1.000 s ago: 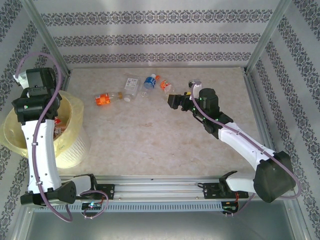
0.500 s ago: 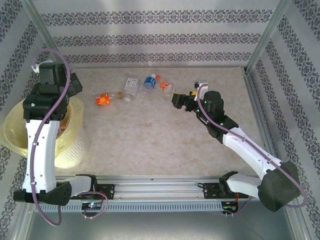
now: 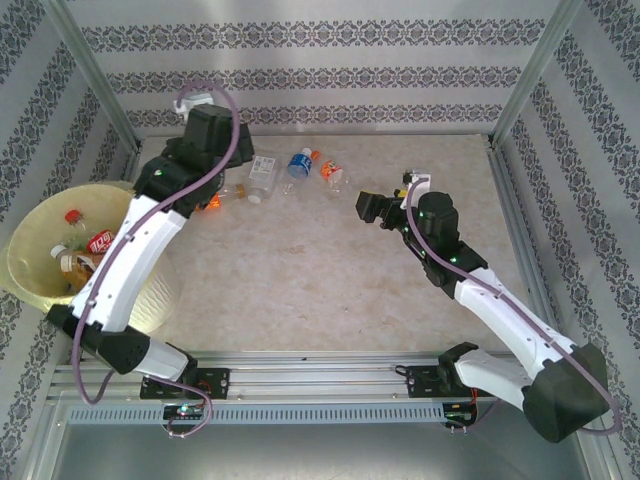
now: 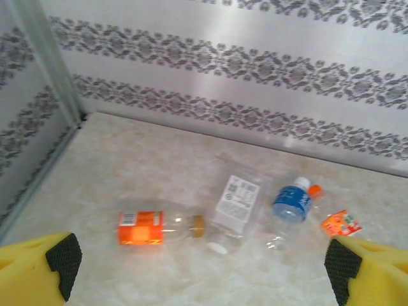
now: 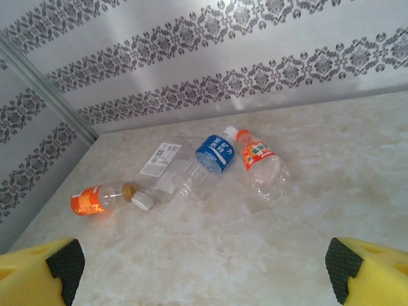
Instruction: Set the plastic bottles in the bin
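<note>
Bottles on the table (image 3: 300,270): four plastic bottles (image 3: 262,172) lay on their sides near the back wall, ahead of both grippers and touching neither. On the left gripper (image 4: 203,271) the fingers (image 4: 62,261) stood spread wide and empty; the orange-labelled bottle (image 4: 150,228) lay nearest, beyond the tips. The jaws of the right gripper (image 5: 203,271) were likewise wide apart, empty, short of the group. Alongside lay a white-labelled bottle (image 4: 234,203), a blue-labelled bottle (image 4: 290,205) and a red-labelled bottle (image 4: 341,224), all clear-bodied. At the table's left edge, the pale-yellow bin (image 3: 25,235) held further bottles (image 3: 100,241).
</note>
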`<state>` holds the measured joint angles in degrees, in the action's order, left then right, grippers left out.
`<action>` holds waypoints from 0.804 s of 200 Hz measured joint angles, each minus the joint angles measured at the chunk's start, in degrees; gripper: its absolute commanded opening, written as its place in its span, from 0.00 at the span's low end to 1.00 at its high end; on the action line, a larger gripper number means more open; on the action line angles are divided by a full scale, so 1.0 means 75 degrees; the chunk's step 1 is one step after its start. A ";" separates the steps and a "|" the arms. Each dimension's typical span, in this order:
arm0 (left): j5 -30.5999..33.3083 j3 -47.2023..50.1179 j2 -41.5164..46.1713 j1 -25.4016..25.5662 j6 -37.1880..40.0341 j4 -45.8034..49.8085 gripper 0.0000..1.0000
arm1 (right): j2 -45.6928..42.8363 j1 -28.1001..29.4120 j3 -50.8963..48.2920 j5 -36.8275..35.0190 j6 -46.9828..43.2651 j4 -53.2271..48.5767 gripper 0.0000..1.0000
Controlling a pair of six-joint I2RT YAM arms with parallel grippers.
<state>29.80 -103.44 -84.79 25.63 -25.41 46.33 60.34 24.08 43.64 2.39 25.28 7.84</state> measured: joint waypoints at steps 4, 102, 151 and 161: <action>-0.0006 0.0003 -0.0076 0.0035 -0.0038 -0.0079 1.00 | -0.0058 0.0000 -0.0015 -0.0009 -0.0009 -0.0035 0.98; -0.0778 0.0122 -0.2299 0.0082 -0.1929 -0.1300 1.00 | -0.1151 -0.0187 -0.0245 -0.0315 -0.0603 -0.1081 0.98; -0.0804 0.0099 -0.3258 -0.0146 -0.2882 -0.1294 1.00 | -0.1580 -0.0198 -0.0318 -0.0522 -0.0793 -0.1454 0.98; -0.0842 0.0099 -0.3383 -0.0306 -0.3121 -0.1294 1.00 | -0.1612 -0.0198 -0.0338 -0.0551 -0.0819 -0.1507 0.98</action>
<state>23.49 -102.69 -110.17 23.33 -48.82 36.62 48.25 22.59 41.10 -1.74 19.14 -3.46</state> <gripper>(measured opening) 0.997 0.981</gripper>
